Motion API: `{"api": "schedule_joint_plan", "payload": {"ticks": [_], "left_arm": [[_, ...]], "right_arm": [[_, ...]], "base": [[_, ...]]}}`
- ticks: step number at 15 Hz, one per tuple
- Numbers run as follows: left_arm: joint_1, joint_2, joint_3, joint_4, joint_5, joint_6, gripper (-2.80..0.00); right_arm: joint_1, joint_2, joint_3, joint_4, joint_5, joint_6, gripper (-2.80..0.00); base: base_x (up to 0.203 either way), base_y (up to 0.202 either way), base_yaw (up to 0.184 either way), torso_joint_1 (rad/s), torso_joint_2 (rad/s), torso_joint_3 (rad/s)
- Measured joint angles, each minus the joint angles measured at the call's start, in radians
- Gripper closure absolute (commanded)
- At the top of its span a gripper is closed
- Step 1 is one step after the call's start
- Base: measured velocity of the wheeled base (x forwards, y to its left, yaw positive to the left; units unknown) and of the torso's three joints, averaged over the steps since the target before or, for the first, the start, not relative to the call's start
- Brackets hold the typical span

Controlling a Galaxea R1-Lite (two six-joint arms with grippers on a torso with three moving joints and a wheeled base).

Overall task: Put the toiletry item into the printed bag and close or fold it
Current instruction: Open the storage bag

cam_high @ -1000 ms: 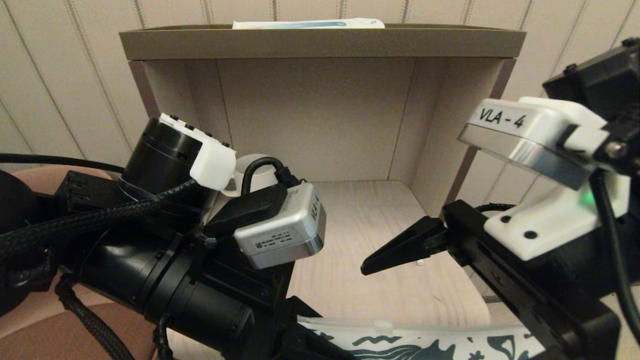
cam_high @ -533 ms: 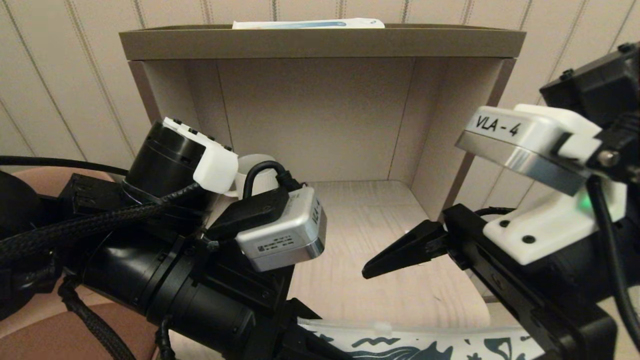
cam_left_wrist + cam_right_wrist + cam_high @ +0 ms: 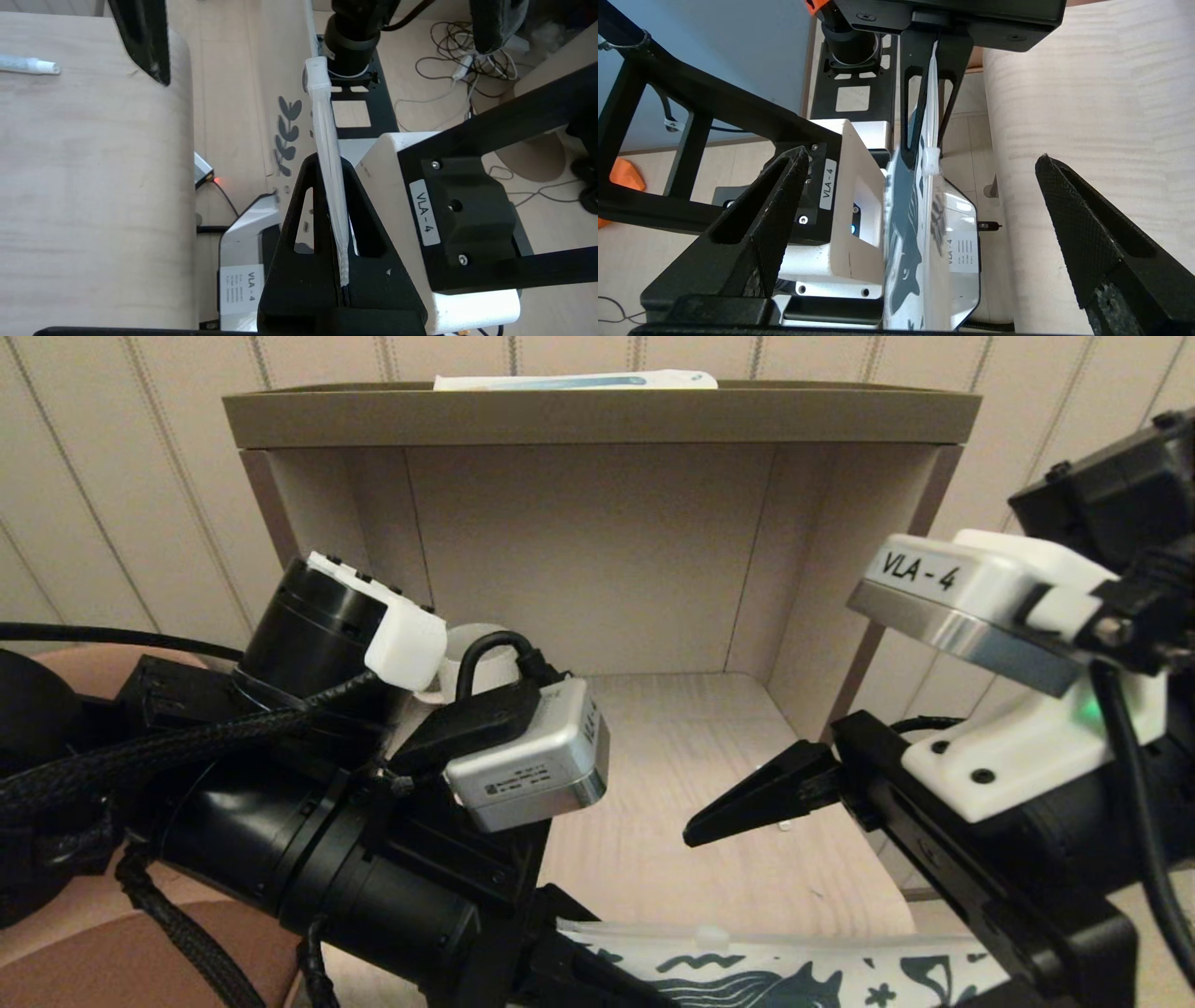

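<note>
The printed bag [image 3: 784, 971], white with a dark teal horse, hangs on edge along the table's front edge. My left gripper [image 3: 328, 163] is shut on one end of its zip edge [image 3: 327, 130]. My right gripper [image 3: 920, 161] is open, its jaws wide apart on either side of the bag [image 3: 901, 242], level with the white zip slider [image 3: 931, 161]. One of its fingers [image 3: 756, 793] reaches over the table. A thin white tube [image 3: 28, 65] lies on the table beyond that finger. A white and blue pack [image 3: 574, 380] lies on top of the shelf.
A brown open-fronted shelf box [image 3: 597, 415] stands on the pale wooden table [image 3: 691, 747]. A white mug [image 3: 471, 649] is half hidden behind my left wrist. Cables [image 3: 448, 79] lie on the floor below.
My left gripper has hardly moved, but slightly more of the print shows in the head view. My right gripper has shifted a little.
</note>
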Motion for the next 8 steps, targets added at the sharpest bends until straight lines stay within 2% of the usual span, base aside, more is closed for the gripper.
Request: {"api": "schedule_joint_plan", "payload": {"ticks": [8], "left_arm": [[0.007,0.002,-0.004,0.0,0.0,-0.007,0.0]], "right_arm": [[0.001,0.027,-0.019,-0.002,-0.004,-0.006,-2.8]], "base": [[0.0,0.0,0.0,0.0,0.0,0.0]]}}
